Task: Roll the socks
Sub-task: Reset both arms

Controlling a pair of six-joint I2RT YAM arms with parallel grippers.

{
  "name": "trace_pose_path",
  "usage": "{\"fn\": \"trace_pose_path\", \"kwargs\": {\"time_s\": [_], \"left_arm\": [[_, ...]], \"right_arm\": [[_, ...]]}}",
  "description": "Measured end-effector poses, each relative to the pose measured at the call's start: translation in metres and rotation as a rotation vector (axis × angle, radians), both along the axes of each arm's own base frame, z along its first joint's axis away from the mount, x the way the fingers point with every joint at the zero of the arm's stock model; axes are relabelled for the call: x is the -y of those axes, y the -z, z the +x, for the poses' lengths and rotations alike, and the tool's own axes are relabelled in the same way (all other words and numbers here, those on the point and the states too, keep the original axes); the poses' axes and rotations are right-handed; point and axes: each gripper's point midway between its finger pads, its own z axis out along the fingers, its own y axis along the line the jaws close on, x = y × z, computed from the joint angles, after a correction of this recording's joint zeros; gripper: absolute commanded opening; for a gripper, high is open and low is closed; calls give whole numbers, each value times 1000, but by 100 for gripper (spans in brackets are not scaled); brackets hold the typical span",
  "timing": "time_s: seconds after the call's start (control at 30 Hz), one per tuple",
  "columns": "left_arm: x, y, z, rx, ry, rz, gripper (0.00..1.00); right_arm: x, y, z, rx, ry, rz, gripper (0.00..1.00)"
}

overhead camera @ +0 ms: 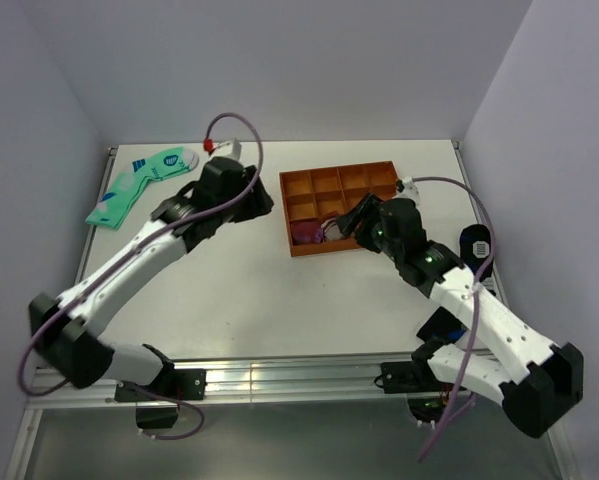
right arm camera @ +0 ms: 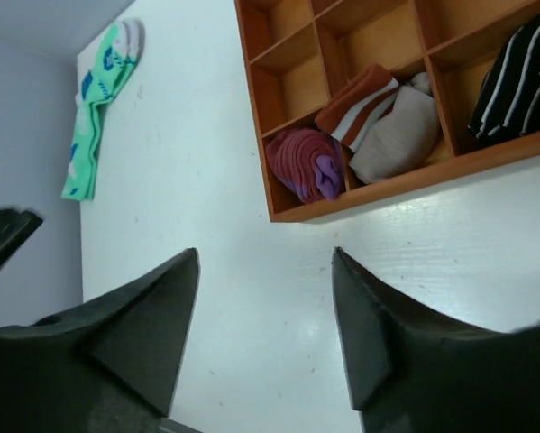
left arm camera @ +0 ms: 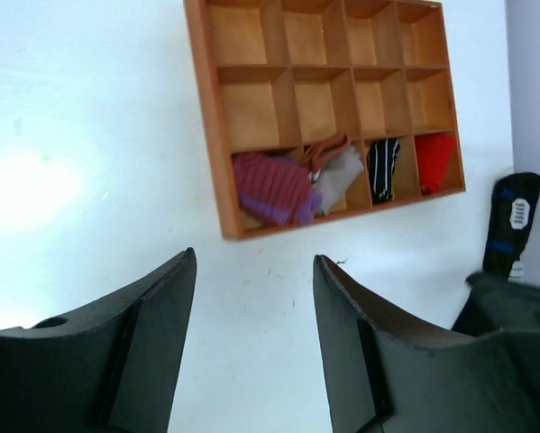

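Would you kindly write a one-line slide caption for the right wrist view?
Rolled maroon socks sit in the orange tray's corner compartment; right end effector open.

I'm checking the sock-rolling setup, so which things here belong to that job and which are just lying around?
Part of the job: maroon socks, rolled, in a corner compartment of the orange tray.

Just lying about: mint-green socks; black sock with blue marks; grey-and-brown bundle, black striped bundle and red bundle in neighbouring compartments.

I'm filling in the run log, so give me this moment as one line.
socks: rolled, in tray's near-left compartment | left gripper: open, empty | right gripper: open, empty | mint socks: flat, far-left table
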Motion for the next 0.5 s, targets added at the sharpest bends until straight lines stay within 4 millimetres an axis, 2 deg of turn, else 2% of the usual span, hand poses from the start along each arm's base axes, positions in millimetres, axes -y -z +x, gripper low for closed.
{"fn": "trace_pose_path", "kwargs": {"time_s": [0.03,0.07,0.1,0.13,0.2,0.3,0.37,0.5], "left_arm": [[-9,-8,-13,19,-4,-8,61],[-20,-12,-30,26,-5,-6,68],[-27,-13,-45,36,1,-7,69],[-34,-13,-60,44,7,-11,69],[-51,-5,-93,40,28,-6,73],[-80,4,-126,51,31,0,74],[-93,6,-138,67,23,0,74],[-107,7,-152,106,20,-24,75]], "right_arm": [[5,-3,-7,15,-4,-3,76],[8,-5,-13,27,-11,-4,87],[12,-7,-19,40,-14,-6,97],[16,-10,-25,58,-18,-8,100],[24,-11,-37,80,-30,-22,100],[36,-12,-54,117,-38,-36,100],[43,-10,-64,134,-41,-45,100],[56,-7,-79,157,-34,-65,100]]}}
